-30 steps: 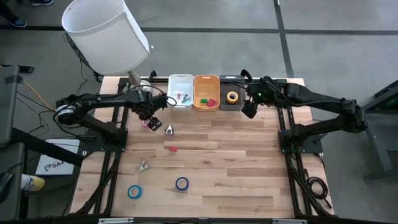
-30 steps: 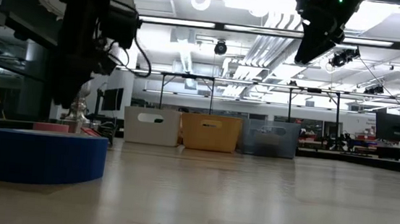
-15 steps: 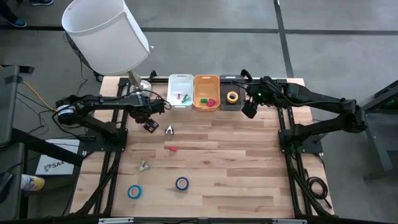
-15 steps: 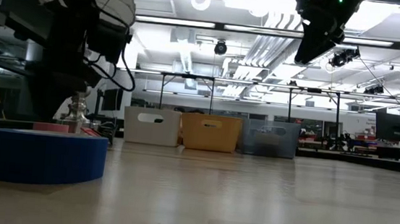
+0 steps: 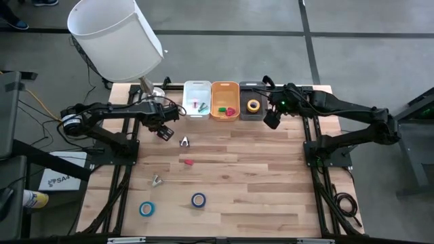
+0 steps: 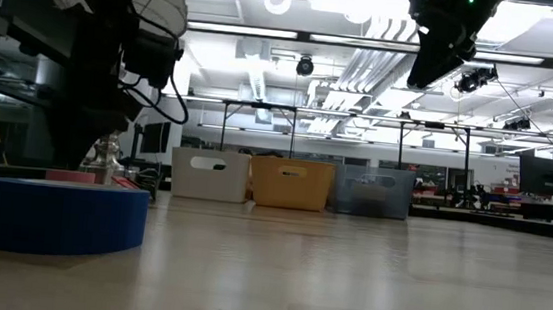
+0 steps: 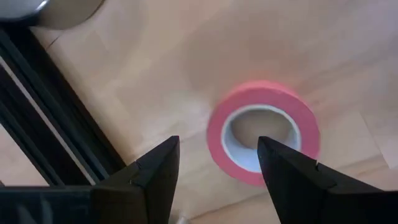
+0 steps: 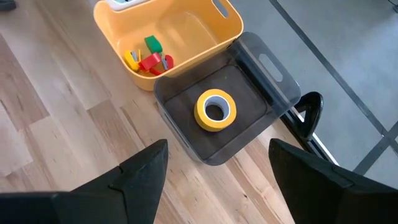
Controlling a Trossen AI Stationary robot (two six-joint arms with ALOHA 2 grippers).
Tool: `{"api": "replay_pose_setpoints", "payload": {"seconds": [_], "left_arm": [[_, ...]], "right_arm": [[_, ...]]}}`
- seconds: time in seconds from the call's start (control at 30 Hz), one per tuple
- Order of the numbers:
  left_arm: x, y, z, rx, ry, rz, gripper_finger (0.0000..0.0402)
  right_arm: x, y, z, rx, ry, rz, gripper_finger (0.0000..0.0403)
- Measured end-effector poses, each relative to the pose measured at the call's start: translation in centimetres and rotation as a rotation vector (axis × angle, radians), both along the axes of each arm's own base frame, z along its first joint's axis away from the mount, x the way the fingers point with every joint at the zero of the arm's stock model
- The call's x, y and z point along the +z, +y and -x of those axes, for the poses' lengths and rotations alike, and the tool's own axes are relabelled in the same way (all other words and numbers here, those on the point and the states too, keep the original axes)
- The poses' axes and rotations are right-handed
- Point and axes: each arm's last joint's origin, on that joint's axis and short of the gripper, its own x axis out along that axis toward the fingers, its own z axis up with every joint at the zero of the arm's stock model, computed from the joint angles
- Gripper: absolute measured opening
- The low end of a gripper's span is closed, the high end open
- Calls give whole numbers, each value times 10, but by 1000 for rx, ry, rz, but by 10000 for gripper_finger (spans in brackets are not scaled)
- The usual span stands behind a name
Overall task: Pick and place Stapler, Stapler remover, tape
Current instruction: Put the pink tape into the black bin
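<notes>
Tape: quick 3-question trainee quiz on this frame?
1. Which bin holds the yellow tape? A white, B orange, C grey.
2. True or false: the left jaws are shut on the pink tape.
3. Fill in: ___ blue rolls lie on the table.

Key
1. C, the grey bin.
2. False: the left jaws stand open above the pink tape.
3. Two.
</notes>
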Motion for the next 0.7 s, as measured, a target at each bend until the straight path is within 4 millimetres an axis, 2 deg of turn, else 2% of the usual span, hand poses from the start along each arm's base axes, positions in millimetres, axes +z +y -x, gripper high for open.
{"api": "replay_pose_setpoints", "payload": {"seconds": [0.27,0.7], "left_arm": [[0,17,5,-1,-55,52,209],[-30,8,19,17,-70,133,209]], "right_arm": [[0,0,0,-2,-2,-2,271],[0,0,0,-5,-3,-1,271]]}}
